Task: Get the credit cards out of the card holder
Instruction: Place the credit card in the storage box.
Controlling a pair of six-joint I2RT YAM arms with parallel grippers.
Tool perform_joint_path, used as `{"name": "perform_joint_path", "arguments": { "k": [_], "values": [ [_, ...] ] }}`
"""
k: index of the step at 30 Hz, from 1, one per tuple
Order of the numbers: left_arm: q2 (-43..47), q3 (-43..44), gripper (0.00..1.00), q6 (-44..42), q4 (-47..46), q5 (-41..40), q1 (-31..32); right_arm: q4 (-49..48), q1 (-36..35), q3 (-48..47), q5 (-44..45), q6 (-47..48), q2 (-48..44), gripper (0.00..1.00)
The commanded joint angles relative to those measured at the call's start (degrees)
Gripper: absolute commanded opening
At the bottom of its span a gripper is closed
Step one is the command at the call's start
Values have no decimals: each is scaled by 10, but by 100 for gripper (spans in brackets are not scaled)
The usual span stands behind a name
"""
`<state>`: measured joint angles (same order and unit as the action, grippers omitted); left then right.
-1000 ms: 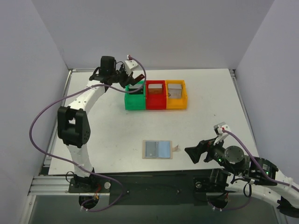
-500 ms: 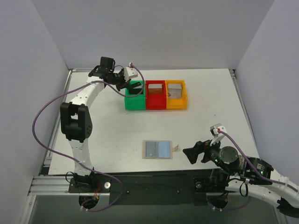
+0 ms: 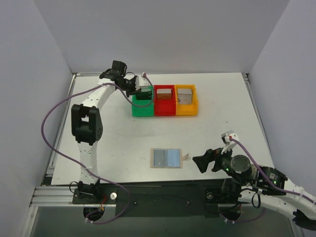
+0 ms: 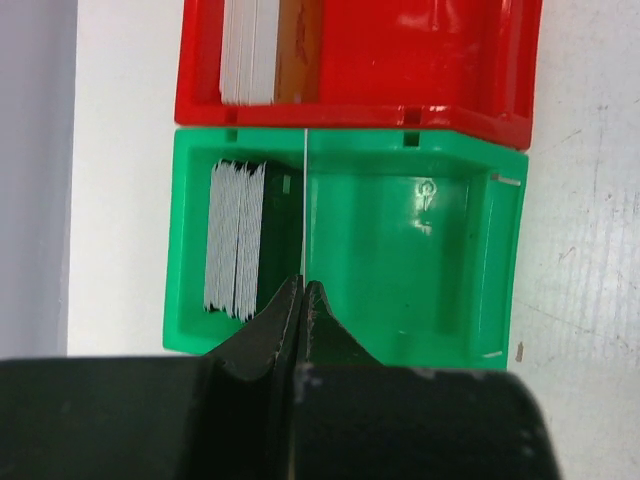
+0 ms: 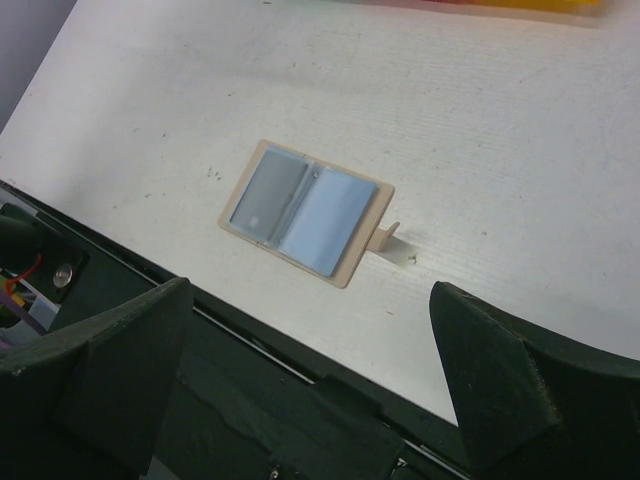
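Observation:
The tan card holder (image 3: 167, 158) lies open and flat near the table's front edge, showing two bluish-grey panels (image 5: 305, 212). My right gripper (image 3: 200, 162) hovers open just to its right, well above the table by the front edge (image 5: 310, 290), with nothing between its fingers. My left gripper (image 3: 142, 95) hangs above the green bin (image 3: 140, 109), shut (image 4: 303, 285) on a thin credit card (image 4: 303, 200) seen edge-on, pointing down into the bin. A stack of cards (image 4: 235, 240) stands against the bin's back wall.
A red bin (image 3: 164, 101) and an orange bin (image 3: 186, 101) adjoin the green one at the back. The red bin (image 4: 420, 60) holds upright cards (image 4: 270, 50). A small tan tab (image 5: 390, 238) sticks up at the holder's right edge. Grey walls surround the table.
The left gripper moved down over the green bin, still holding the card. The right gripper barely moved.

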<state>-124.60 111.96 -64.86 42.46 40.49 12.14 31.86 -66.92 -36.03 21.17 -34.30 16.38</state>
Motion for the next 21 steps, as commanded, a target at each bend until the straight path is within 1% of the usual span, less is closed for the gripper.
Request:
{"name": "perform_joint_path", "arguments": {
  "k": [1,8,14,17,21],
  "values": [
    [-3,48,0,-48,25,-8,14,-28,-5,10,21,4,-2,100],
    [-19,48,0,-70,32,-25,16,-29,-5,22,24,1,-5,100],
    [-11,22,0,-74,16,-52,22,-39,-5,25,21,-1,1,100],
    [-17,26,0,-68,13,-66,21,-49,-5,38,26,-2,-1,100],
    [-16,26,0,-68,7,-86,25,-54,-5,29,19,11,3,100]
  ]
}}
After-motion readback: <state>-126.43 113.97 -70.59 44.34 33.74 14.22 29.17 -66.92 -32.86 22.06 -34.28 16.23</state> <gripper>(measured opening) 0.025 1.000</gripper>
